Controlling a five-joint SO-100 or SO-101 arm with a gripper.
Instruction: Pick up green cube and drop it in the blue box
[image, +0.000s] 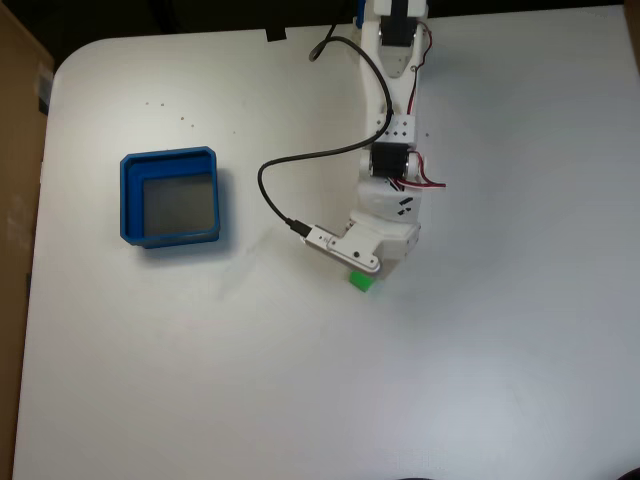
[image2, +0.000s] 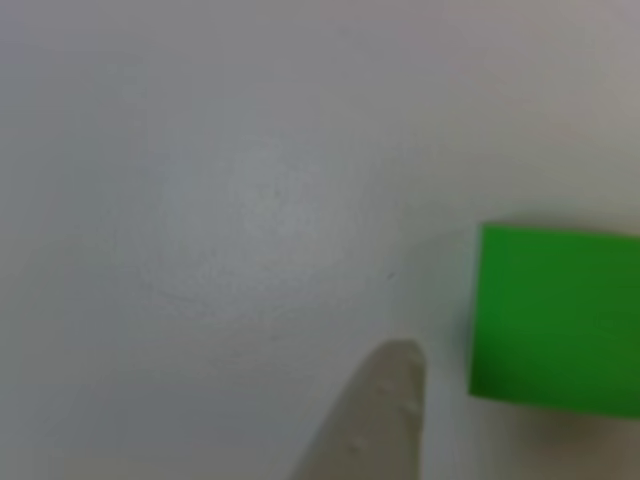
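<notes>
In the fixed view the small green cube (image: 362, 282) lies on the white table, partly covered by my gripper (image: 368, 272), which hangs directly over it. The blue box (image: 170, 197), a shallow square tray with a grey floor, sits well to the left of the cube and holds nothing. In the other view the cube (image2: 555, 316) fills the right edge, resting on the table. One pale fingertip (image2: 386, 415) stands just left of it with a narrow gap between them. The second finger is out of that frame, so the jaws stand apart around the cube.
The white arm (image: 390, 120) reaches down from the top edge with a black cable (image: 275, 175) looping to its left. A brown surface (image: 15, 150) borders the white table (image: 300, 380) on the left.
</notes>
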